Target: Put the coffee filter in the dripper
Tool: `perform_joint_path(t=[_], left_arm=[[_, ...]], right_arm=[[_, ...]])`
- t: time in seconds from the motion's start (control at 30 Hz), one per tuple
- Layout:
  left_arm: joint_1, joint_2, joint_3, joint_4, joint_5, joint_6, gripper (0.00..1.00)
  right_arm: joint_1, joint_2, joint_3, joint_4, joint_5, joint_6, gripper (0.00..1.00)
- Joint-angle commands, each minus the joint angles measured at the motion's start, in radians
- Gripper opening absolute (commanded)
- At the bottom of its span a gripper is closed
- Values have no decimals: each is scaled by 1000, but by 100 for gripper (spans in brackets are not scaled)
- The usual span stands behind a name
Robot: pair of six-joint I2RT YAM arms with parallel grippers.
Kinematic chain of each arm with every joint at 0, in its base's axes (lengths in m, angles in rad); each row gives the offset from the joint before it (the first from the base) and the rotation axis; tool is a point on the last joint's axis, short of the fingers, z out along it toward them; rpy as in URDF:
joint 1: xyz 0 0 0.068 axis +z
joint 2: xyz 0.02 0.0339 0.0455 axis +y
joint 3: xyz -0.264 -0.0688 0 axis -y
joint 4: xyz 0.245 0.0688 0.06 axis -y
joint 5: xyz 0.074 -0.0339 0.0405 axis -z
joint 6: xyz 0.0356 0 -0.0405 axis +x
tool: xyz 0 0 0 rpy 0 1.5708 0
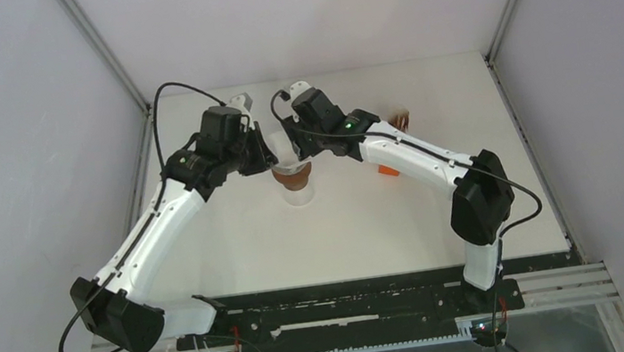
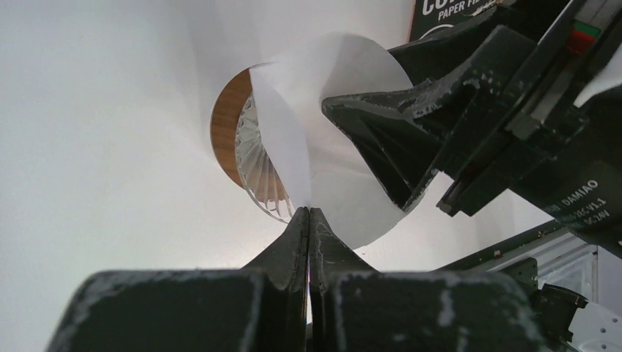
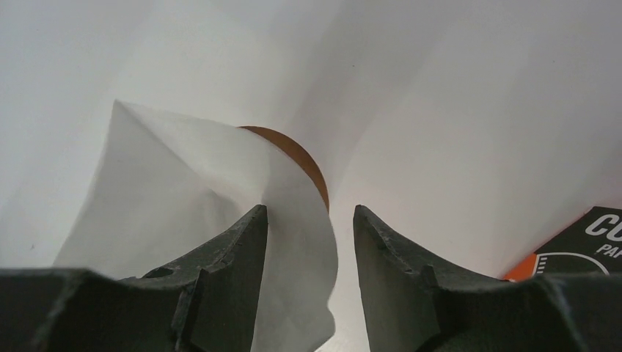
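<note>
Thin white paper coffee filter [image 2: 345,81], half-open over small round dark-brown dripper [image 2: 224,125], toward worktop's [image 1: 343,235] far edge. My left end effector [image 2: 309,220] was clamped on it; right end effector [image 3: 309,213] apart. Risk: uneven pull tearing it.

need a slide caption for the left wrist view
Left gripper pinching the coffee filter in front of the dripper, right gripper close alongside.
</note>
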Motion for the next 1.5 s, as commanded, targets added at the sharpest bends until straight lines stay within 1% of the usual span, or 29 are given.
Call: perform_joint_path(t=[0.0, 0.33, 0.7, 0.97, 1.1, 1.23, 1.3, 1.47], left_arm=[[6, -40, -33, 8, -19, 22, 0], [6, -19, -40, 7, -11, 20, 0], [6, -62, -74, 8, -35, 15, 1], [6, -96, -96, 12, -50, 7, 18], [6, -126, -83, 25, -63, 2, 31], [6, -138, -57, 34, -75, 2, 40], [7, -134, -46, 38, -86, 3, 46], [10, -91, -22, 47, -94, 8, 49]], right_arm=[[-9, 7, 47, 4, 6, 5, 55], [4, 44, 79, -22, -1, -10, 55], [16, 54, 93, -39, 2, -23, 55], [31, 32, 91, -41, 6, -39, 55], [36, 13, 89, -35, 7, -42, 56], [39, -2, 88, -30, 11, -46, 56], [39, -4, 88, -28, 10, -46, 56], [38, -3, 88, -25, 5, -44, 56]])
